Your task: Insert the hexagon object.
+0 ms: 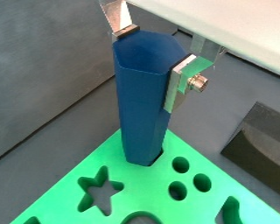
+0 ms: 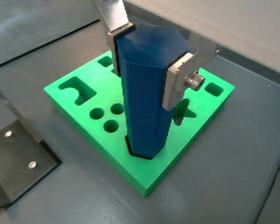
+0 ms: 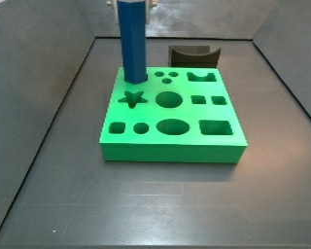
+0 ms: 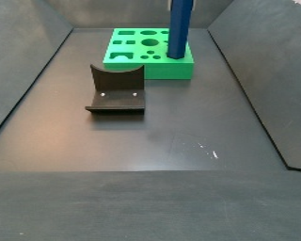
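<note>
The hexagon object (image 1: 143, 105) is a long blue faceted bar and stands upright. Its lower end is at the mouth of a hole at a corner of the green block (image 1: 143, 179) with shaped holes. My gripper (image 1: 154, 54) is shut on the bar's upper end, one silver finger (image 1: 181, 79) on each side. Both wrist views show this; in one the gripper (image 2: 149, 57) holds the bar (image 2: 145, 105) over the green block (image 2: 166, 162). In a side view the bar (image 3: 129, 44) rises from the block's (image 3: 171, 151) far left corner. It also shows in a side view (image 4: 181, 28).
A dark grey curved-top block (image 3: 193, 56) stands just behind the green block, and also shows in a side view (image 4: 116, 89) and a wrist view (image 1: 259, 136). Grey walls enclose the dark floor (image 3: 145, 204) on the sides.
</note>
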